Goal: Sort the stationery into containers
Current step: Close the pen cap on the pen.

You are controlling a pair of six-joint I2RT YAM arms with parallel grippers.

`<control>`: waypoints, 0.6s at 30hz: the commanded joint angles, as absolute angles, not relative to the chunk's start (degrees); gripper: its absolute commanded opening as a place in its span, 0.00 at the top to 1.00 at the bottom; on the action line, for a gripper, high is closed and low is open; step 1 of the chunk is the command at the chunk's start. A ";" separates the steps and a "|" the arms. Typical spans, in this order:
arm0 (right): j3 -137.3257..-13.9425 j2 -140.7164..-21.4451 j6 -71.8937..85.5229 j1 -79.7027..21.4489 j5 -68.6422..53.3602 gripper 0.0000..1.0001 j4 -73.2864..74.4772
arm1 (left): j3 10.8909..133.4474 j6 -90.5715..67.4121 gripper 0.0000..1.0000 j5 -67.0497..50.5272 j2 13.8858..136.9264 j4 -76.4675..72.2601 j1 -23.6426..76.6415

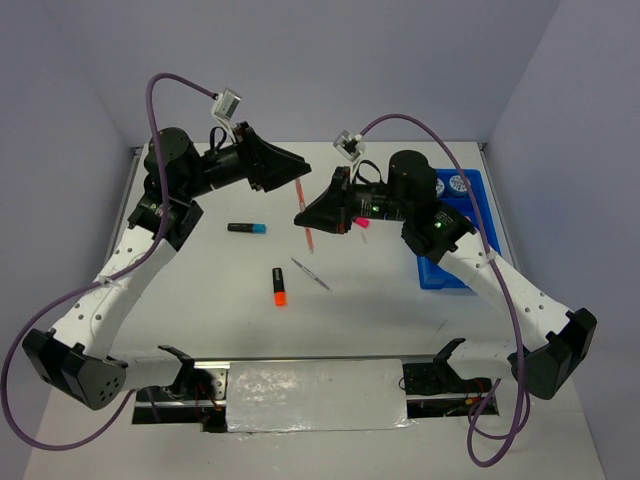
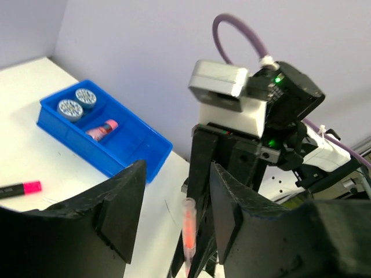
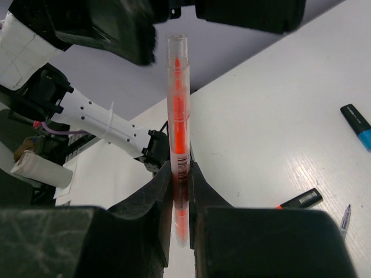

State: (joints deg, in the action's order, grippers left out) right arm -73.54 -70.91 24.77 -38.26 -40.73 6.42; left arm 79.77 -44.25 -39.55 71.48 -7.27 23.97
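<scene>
My right gripper is shut on a thin pink pen, holding it upright above the table's middle; the pen also shows in the top view. My left gripper is open, its jaws on either side of the pen's upper end without touching it. The blue tray holds two patterned discs and a pink case. On the table lie a blue-ended marker, an orange-ended marker, a grey pen and a pink-ended marker.
The right arm's forearm crosses over the tray's near part. Purple cables loop beside both arms. Walls close the table at the back and both sides.
</scene>
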 commanded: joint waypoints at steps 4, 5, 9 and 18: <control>-75.32 -69.26 22.94 -38.58 -39.55 1.00 7.91 | 77.96 -46.84 0.45 -42.97 70.67 -12.21 23.73; -75.41 -69.34 22.77 -38.58 -38.94 1.00 8.08 | 77.35 -47.45 0.47 -43.15 70.40 -12.74 23.73; -76.81 -70.22 22.15 -38.58 -38.32 1.00 9.49 | 76.38 -48.43 0.53 -43.94 69.79 -14.41 23.73; -80.06 -71.10 22.41 -38.58 -37.88 1.00 10.37 | 77.08 -47.73 1.00 -44.21 69.96 -11.61 23.73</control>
State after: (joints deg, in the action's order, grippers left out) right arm -75.64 -71.09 22.83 -38.26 -38.11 12.01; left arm 76.09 -48.36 -42.76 71.26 -10.90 23.92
